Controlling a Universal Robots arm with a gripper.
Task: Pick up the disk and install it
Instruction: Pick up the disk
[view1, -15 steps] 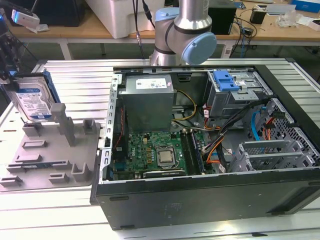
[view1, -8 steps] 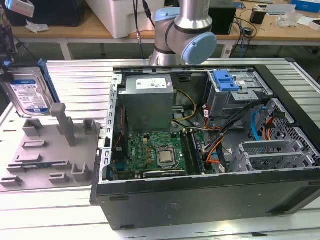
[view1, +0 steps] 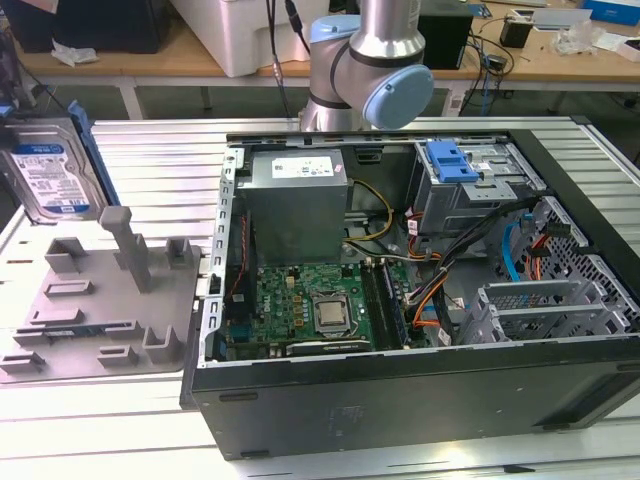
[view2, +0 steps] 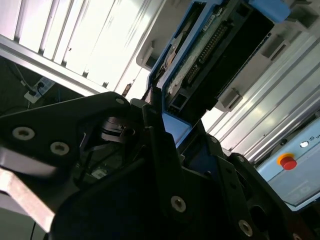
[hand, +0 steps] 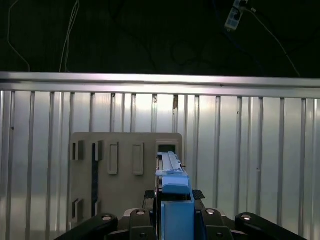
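A ribbed aluminium bench (view1: 150, 140) fills the scene, its slats glaring white under strong light (the near edge is almost washed out in the exterior view). Behind its far edge stands a wooden table (view1: 190, 62) on white legs. Past the bench edge in the first wrist view, a power strip (hand: 233, 17) lies on a dark floor (hand: 150, 40).

The disk (view1: 45, 170) is near the fixture plate (view1: 100, 305), which lies at the exterior view's left of the computer case (view1: 400, 390).
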